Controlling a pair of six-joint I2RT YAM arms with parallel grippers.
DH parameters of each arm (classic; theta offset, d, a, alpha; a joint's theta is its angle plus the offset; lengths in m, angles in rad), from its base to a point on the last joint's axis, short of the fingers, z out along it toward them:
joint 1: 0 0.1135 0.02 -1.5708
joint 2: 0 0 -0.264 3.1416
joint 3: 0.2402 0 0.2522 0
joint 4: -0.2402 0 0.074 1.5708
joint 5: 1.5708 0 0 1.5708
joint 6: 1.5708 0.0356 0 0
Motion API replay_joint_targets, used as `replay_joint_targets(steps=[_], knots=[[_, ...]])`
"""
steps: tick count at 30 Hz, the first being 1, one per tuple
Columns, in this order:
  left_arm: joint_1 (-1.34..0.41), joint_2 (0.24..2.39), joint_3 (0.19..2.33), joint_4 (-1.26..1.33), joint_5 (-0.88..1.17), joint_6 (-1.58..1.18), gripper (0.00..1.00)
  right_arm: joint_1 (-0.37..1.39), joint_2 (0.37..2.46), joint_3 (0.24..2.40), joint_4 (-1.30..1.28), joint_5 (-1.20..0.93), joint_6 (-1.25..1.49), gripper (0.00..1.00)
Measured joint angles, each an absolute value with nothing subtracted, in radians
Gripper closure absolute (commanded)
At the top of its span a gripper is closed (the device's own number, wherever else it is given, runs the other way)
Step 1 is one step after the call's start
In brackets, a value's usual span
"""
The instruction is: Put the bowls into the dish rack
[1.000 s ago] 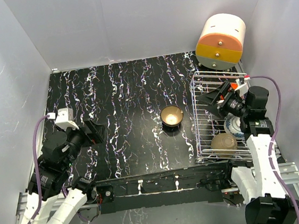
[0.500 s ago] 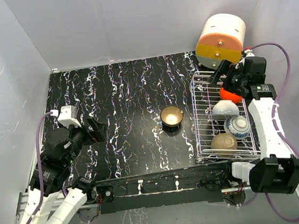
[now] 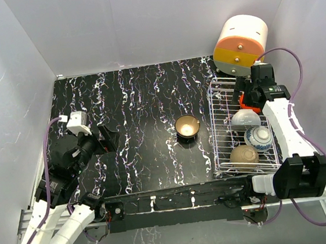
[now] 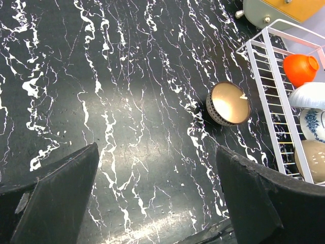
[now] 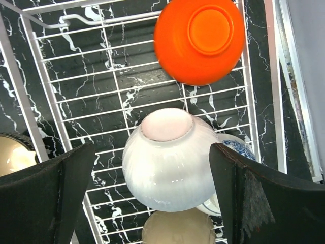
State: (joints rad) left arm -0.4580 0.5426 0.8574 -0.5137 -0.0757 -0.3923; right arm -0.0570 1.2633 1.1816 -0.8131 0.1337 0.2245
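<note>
The silver wire dish rack (image 3: 221, 129) stands at the right. In it lie the red bowl (image 5: 199, 40), the white bowl (image 5: 170, 160), the blue-and-white bowl (image 3: 259, 138) and the tan-outside bowl (image 3: 244, 157); red, white and tan are bottom-up. The tan-gold bowl (image 3: 187, 126) sits upright on the table just left of the rack, also in the left wrist view (image 4: 228, 103). My right gripper (image 3: 246, 88) is open and empty above the rack's far end, over the red and white bowls. My left gripper (image 3: 107, 136) is open and empty above the table's left side.
An orange-and-cream drum-shaped box (image 3: 240, 45) stands right behind the rack. White walls close in the black marbled table (image 3: 137, 101) at the left, back and right. The rack's raised left side (image 4: 269, 86) stands between the tan-gold bowl and the other bowls.
My right arm has swung from over the rack's middle to its far end, uncovering the white bowl; the red bowl lies free in the rack. My left gripper has shifted slightly right.
</note>
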Motion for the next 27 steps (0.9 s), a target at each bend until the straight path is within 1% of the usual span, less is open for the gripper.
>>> replay_joint_targets(steps=[10, 17, 27], knots=[[-0.458, 0.543, 0.852, -0.502, -0.067, -0.392, 0.03, -0.004, 1.373, 1.182, -0.817, 0.180, 0.211, 0.01], [-0.458, 0.545, 0.851, -0.501, -0.067, -0.389, 0.03, 0.045, 1.389, 1.182, -0.816, 0.241, 0.215, 0.01], [-0.458, 0.568, 0.850, -0.493, -0.065, -0.386, 0.03, 0.058, 1.461, 1.182, -0.804, 0.366, 0.220, 0.05]])
